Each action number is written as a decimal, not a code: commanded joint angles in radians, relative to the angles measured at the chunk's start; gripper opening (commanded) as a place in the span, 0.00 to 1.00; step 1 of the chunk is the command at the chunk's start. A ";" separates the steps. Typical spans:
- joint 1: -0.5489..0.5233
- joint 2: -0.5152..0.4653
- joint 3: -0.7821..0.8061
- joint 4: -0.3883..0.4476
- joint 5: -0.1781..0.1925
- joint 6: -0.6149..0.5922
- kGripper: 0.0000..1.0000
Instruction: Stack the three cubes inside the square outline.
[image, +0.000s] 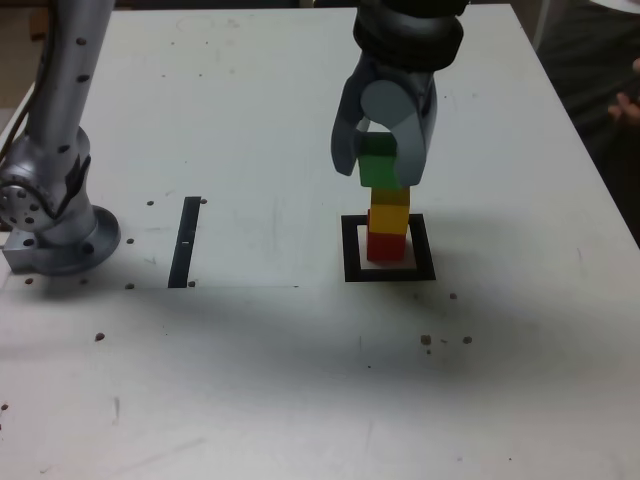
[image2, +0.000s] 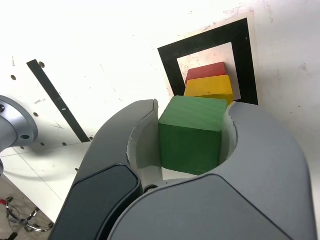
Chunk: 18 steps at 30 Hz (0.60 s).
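Nearest the exterior camera, the white counter lay bare apart from a few dark specks and small holes. Further back, the square outline sat a little to the exterior view's right of centre, with the red cube standing on its white middle and the yellow cube set squarely on top of it. The green cube was just above the yellow one, clamped between the jaws of the pincer, which reached down from above. The wrist view showed both jaws pressed against the green cube's sides. To the exterior view's left, a narrow black strip lay on the counter, and beyond it stood the arm's silver base.
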 joint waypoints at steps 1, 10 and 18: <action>-0.001 0.006 -0.004 0.004 -0.002 -0.002 0.36; -0.001 0.015 -0.005 -0.004 -0.009 -0.002 0.41; -0.001 0.014 0.000 -0.016 -0.014 0.001 0.74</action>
